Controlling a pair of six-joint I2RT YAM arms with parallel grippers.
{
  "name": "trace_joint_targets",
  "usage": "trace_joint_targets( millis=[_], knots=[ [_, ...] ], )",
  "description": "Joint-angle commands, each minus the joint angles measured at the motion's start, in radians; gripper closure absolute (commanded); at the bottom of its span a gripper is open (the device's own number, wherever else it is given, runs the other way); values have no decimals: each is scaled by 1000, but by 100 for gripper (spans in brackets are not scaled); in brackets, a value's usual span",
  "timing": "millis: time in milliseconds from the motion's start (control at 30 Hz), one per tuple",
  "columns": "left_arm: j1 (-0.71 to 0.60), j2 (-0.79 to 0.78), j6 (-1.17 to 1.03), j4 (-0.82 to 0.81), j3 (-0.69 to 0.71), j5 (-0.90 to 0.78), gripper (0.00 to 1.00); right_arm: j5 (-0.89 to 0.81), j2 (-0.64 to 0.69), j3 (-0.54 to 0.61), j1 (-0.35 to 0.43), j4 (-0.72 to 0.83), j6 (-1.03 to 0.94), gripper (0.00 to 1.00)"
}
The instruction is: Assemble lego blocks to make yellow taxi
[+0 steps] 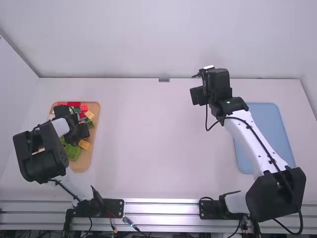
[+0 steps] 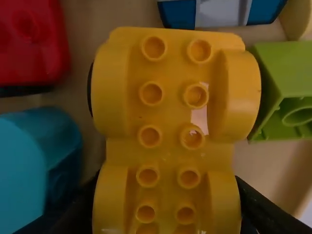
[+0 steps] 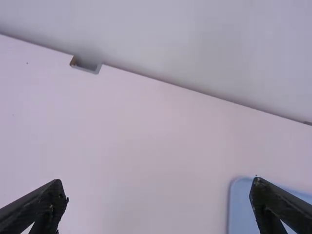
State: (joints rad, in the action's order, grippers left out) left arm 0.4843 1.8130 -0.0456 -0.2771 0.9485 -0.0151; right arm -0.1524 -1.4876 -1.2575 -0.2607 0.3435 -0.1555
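In the high view my left gripper point(image 1: 79, 133) is low over the wooden tray point(image 1: 95, 130) of blocks at the left. My left gripper point(image 2: 168, 195) in the left wrist view is closing on a long yellow studded piece point(image 2: 168, 117) with rounded fenders, one finger at each side of its near end. Whether the piece rests on the tray cannot be told. My right gripper point(image 1: 197, 95) is high over the table's far right part, and this same right gripper point(image 3: 158, 183) stands open with nothing between its fingers in the right wrist view.
Close around the yellow piece are a red block point(image 2: 34, 39), a light-blue rounded block point(image 2: 29, 161), a green block point(image 2: 287, 87) and a blue-and-white block point(image 2: 222, 12). A blue mat point(image 1: 270, 129) lies at the right, beneath the right arm.
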Motion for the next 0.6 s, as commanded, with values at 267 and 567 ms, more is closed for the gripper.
trace_joint_targets(
  millis=[267, 567],
  knots=[
    [-6, 20, -42, 38, -23, 9, 51, -6, -10, -39, -2, 21, -3, 1],
    [-18, -18, 68, -211, 156, 113, 98, -6, -10, -39, -3, 34, -3, 1]
  ],
)
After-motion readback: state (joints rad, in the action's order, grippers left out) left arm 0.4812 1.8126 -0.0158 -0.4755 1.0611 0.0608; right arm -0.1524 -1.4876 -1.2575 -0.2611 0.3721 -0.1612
